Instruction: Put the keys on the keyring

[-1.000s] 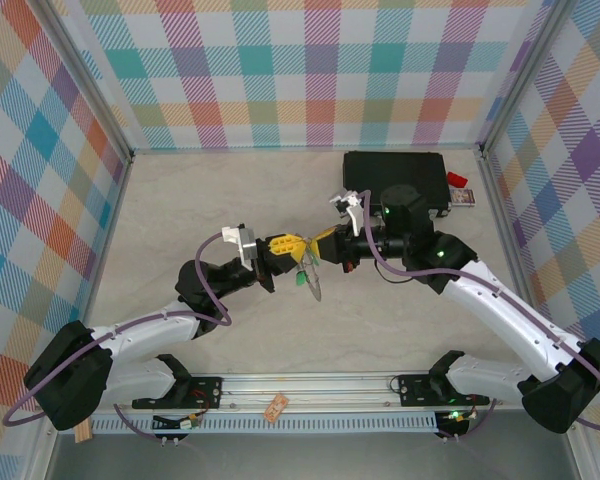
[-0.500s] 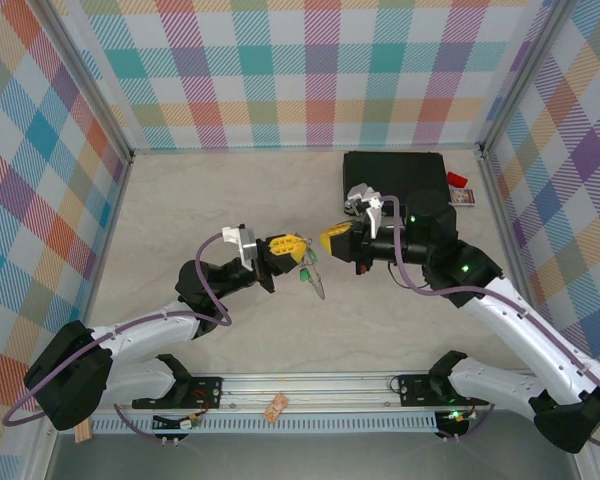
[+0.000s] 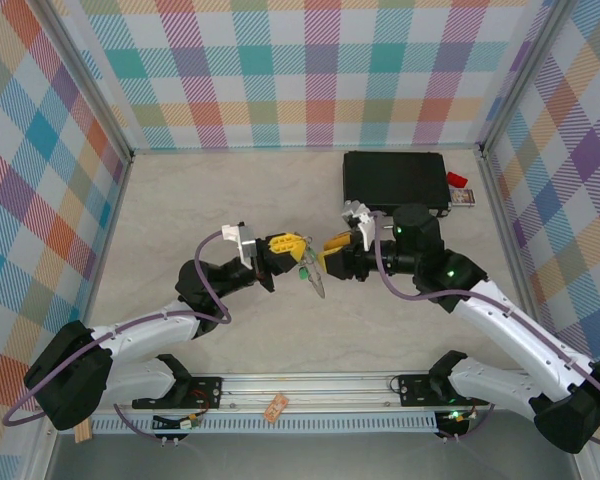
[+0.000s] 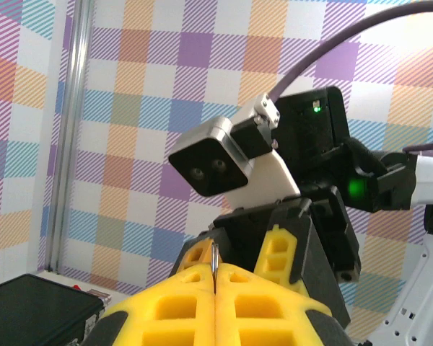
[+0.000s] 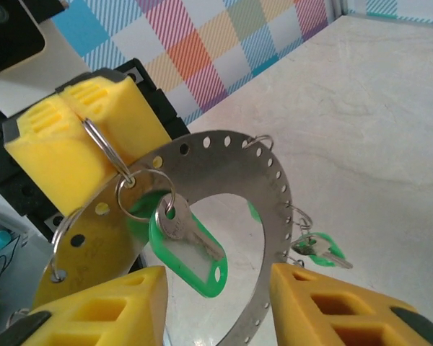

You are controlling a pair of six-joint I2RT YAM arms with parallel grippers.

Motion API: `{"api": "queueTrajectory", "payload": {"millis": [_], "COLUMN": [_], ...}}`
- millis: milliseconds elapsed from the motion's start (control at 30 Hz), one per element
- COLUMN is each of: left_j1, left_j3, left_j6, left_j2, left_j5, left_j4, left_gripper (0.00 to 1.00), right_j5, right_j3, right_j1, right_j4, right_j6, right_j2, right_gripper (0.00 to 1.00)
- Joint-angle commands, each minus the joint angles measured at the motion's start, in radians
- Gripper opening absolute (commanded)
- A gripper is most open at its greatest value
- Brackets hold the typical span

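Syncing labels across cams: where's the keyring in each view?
Top external: keyring edge-on, mid-table, beside the yellow left fingers.
Right wrist: keyring centre, face-on, hung by a small loop in those fingers.
Left wrist: thin metal edge pinched at bottom centre; keyring or loop, cannot tell.
Landmark: the yellow left fingers.

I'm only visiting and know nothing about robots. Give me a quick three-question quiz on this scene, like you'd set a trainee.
1. True or false: the left end effector is shut on a thin wire loop attached to the keyring.
2. Multiple choice: the plastic tags on the keys are A) red, B) green, C) blue.
3. Fill in: the fingers of the right end effector stand ____ (open or shut).
Key: 1 true; 2 B; 3 open.
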Motion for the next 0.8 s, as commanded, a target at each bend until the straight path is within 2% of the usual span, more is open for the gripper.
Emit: {"api": "queueTrajectory", "payload": {"millis": [0, 433, 533, 633, 767], "left_j1": [-0.005, -0.011, -0.011, -0.010, -0.011], "left_j3": [0.062, 0.141, 0.144, 0.146, 0.142], "left_j6": [-0.034, -0.090, -0.097, -0.109, -0.119], "left_j2": [0.019, 0.111, 0.112, 0.114, 0.110], "left_j5": [0.008, 0.035, 0.036, 0.044, 0.048], "left_j4": [0.067, 0.077, 0.077, 0.077, 0.077], "left_gripper": [0.00, 0.00, 0.00, 0.00, 0.00], "right_j5": [-0.031, 0.044, 0.089, 0.125, 0.164], "right_j3": [-0.023, -0.030, -0.048, -0.076, -0.098], "right_j1": [0.012, 0.054, 0.057, 0.058, 0.057], "right_j4": [0.084, 0.124, 0.135, 0.171, 0.200], "right_j6": [-0.017, -0.035, -0.039, -0.049, -0.082], "right_j2": [-0.020, 0.020, 0.003, -0.027, -0.055], "right_gripper": [0.44, 0.46, 0.46, 0.41, 0.41]}}
